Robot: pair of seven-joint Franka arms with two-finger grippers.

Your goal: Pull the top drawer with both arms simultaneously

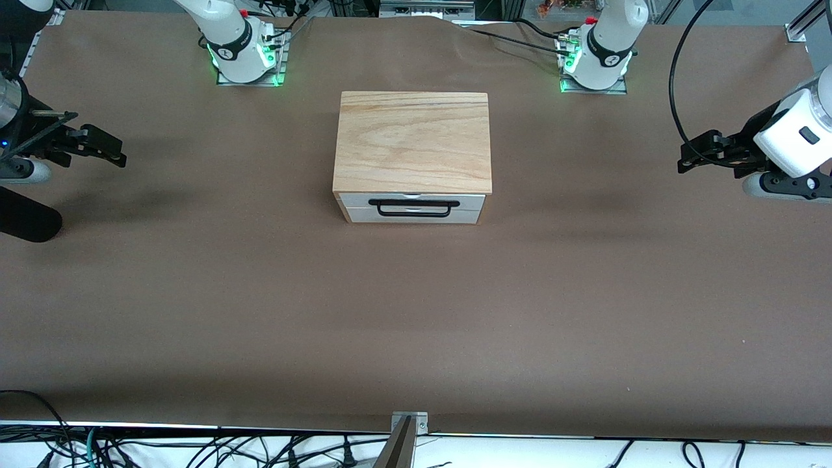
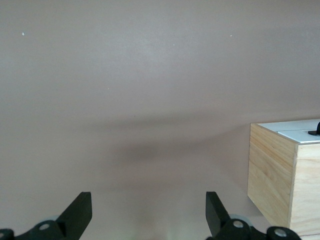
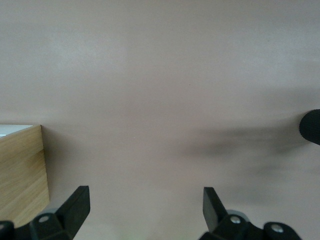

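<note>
A light wooden box [image 1: 412, 140] stands mid-table. Its top drawer [image 1: 469, 200] has a white front and is pushed in. A long black wire handle [image 1: 409, 207] runs across it, above the lower white front [image 1: 416, 218]. My left gripper [image 1: 686, 159] is open and empty, up over the table's left-arm end, well apart from the box. My right gripper [image 1: 117, 155] is open and empty over the right-arm end. In the left wrist view my left gripper [image 2: 149, 206] faces bare table, with the box [image 2: 272, 172] and a bit of the handle [image 2: 315, 132] at the edge. The right wrist view shows my right gripper [image 3: 145, 204] and a box side [image 3: 20, 172].
The table [image 1: 416, 312] is covered in brown paper. The two arm bases [image 1: 244, 49] [image 1: 601, 55] stand farther from the camera than the box. A black rounded object [image 1: 26, 224] lies at the right-arm end, also in the right wrist view [image 3: 311, 126].
</note>
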